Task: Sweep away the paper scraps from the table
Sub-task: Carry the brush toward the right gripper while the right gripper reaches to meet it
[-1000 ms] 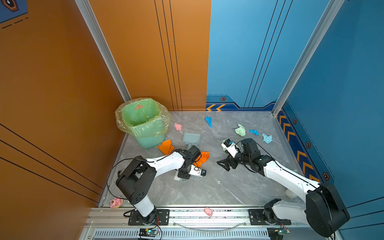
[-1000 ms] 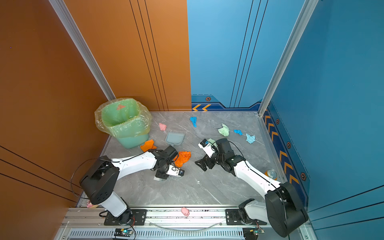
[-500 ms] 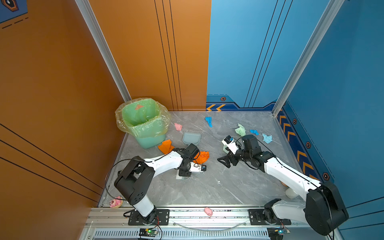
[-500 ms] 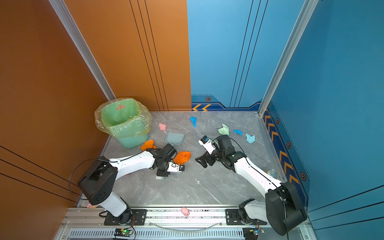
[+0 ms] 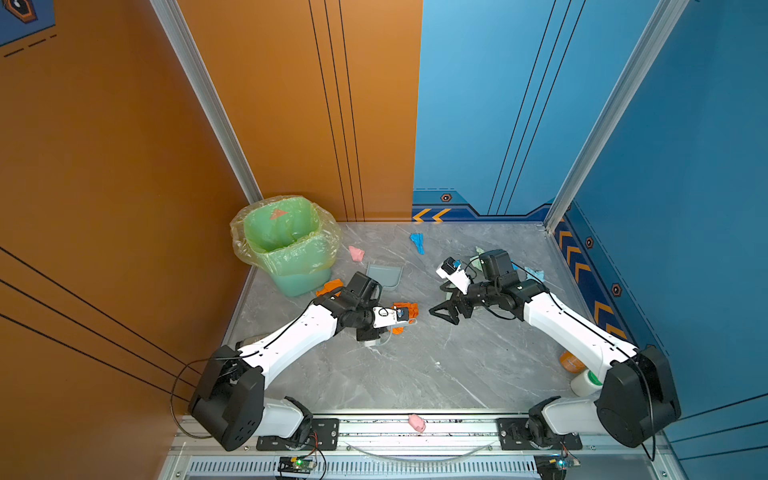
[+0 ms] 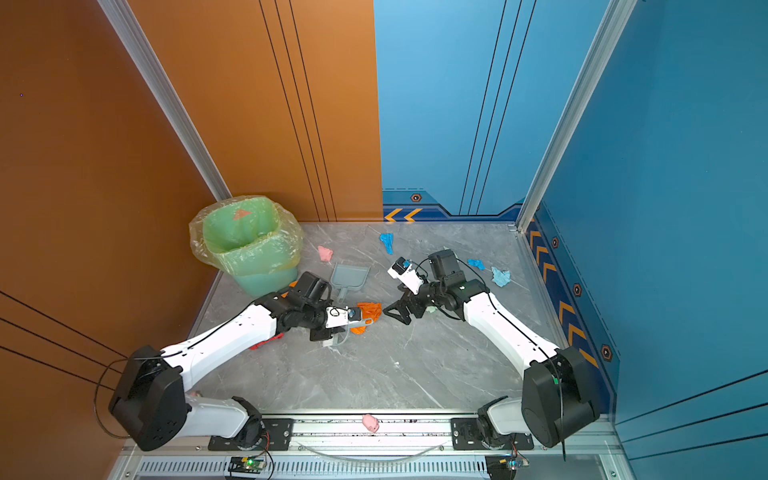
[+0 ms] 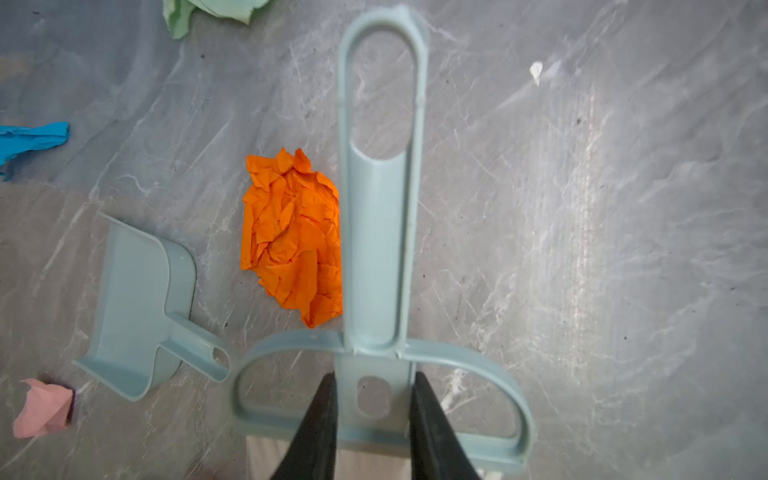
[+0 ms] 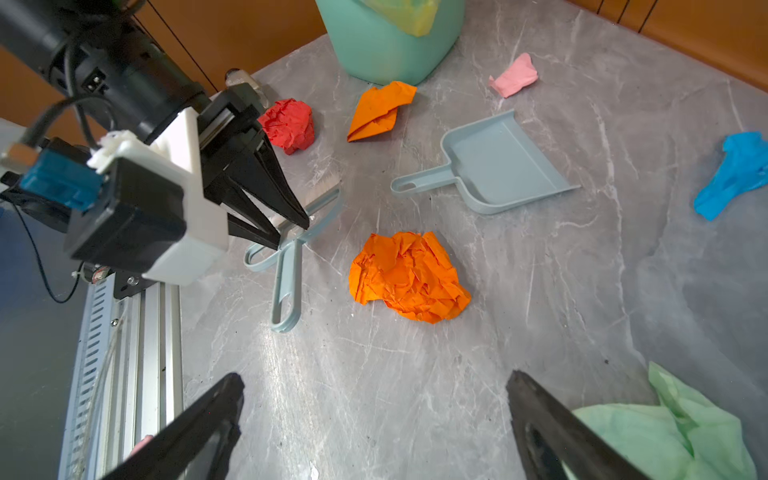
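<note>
**A:** paper scraps (image 5: 417, 242) ok to grab? where r they?

**B:** nah, look light + soft, prob skid, so push w/ bristles. Scattered over worktop (image 5: 415, 374). Big orange scrap (image 8: 409, 276) is mid, just beside brush (image 7: 376, 249), long axis alongside its handle, no real front. Left tool (image 7: 374, 376) pinches brush; right tool (image 8: 374, 378) spread, empty.

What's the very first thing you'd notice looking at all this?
The big orange paper ball in the middle of the grey table, lying between the two grippers, jumps out first. Right beside it, the left gripper is shut on a pale blue brush, while the right gripper stands wide open. A green bin with a plastic liner sits in the far left corner.
</note>
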You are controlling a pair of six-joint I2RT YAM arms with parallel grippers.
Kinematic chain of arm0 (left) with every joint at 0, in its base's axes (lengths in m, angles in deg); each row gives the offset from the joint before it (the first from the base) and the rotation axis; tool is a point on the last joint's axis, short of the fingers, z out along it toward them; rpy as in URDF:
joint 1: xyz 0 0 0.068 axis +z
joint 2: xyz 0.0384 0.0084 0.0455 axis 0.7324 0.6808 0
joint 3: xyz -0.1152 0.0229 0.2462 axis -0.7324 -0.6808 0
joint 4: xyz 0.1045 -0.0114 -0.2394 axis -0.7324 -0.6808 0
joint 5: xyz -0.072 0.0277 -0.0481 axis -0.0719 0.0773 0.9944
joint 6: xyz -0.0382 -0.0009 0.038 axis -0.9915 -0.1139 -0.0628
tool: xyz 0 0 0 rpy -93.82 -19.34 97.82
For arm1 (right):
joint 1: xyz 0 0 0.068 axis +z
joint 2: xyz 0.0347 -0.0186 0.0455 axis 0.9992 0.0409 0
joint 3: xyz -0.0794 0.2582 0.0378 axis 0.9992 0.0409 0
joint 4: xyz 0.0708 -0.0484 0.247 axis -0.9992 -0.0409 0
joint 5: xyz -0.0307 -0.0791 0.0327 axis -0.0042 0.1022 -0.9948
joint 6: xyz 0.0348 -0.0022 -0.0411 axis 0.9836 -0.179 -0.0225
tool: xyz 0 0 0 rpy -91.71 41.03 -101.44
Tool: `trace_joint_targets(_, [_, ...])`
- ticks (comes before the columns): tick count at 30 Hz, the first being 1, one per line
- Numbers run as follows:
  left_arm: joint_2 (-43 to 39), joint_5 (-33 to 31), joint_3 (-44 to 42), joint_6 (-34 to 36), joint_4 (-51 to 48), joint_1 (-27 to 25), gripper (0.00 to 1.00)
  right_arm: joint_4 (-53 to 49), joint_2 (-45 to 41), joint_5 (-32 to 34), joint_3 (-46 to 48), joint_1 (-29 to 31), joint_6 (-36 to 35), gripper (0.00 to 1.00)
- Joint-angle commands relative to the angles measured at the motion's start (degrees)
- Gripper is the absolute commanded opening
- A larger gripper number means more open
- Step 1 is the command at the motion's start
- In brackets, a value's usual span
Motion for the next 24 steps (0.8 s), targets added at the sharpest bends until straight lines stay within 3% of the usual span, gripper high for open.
trace_joint_targets(1, [-1.4,7.6,-0.3,-1.6,1.0,0.8,0.0,-2.0,0.9,-3.9,-2.7,1.0,-2.5,1.0])
trace_joint_targets(8, [-1.1,9.8,-0.1,-2.2,3.3,1.4,0.0,-0.6,2.6,-7.0,-4.2,3.7,-1.8,1.0])
trace_joint_targets(13, [-0.1,17.3,0.9,-3.5,4.9,3.2,0.0,0.1,4.1,-7.4,-4.8,6.3,-2.0,1.0])
trace_joint_targets(24, [2.6,26.9,2.9,-4.2,4.6,5.4,0.0,0.1,4.4,-8.1,-5.7,8.4,-2.9,1.0])
